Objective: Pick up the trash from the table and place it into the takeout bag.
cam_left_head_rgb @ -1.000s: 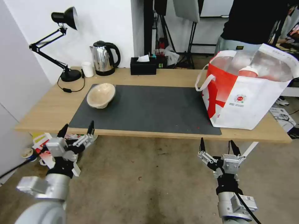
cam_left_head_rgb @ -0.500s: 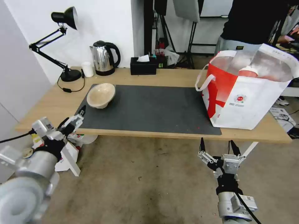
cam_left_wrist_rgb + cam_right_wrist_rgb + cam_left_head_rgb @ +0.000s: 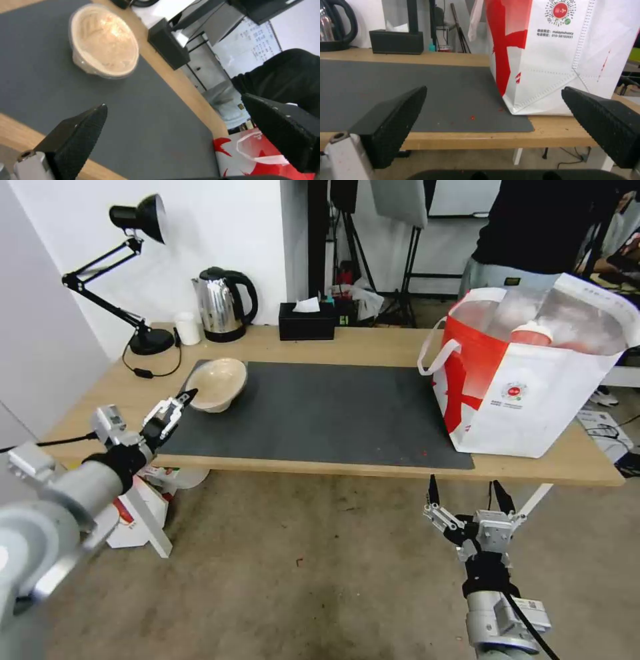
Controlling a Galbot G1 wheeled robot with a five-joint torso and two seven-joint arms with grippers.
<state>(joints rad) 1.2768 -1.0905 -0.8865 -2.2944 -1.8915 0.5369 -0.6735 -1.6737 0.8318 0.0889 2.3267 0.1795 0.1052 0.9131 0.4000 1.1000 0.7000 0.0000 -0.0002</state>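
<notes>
My left gripper (image 3: 175, 407) has its jaws spread wide, hovering just short of the beige pulp bowl (image 3: 216, 383) on the table (image 3: 333, 343) mat. I should straddle its near rim squarely before clamping. My right gripper (image 3: 467, 499) hangs released in front of the table edge.

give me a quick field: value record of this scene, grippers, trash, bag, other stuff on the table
left gripper: open, empty, above the near left part of the table, close to the beige pulp bowl
right gripper: open, empty, low in front of the table edge
beige pulp bowl: on the left end of the dark grey mat, ungrasped
takeout bag: upright at the table's right end
red drink cup: inside the bag
other things: desk lamp, kettle, black tissue box, small white cup
</notes>
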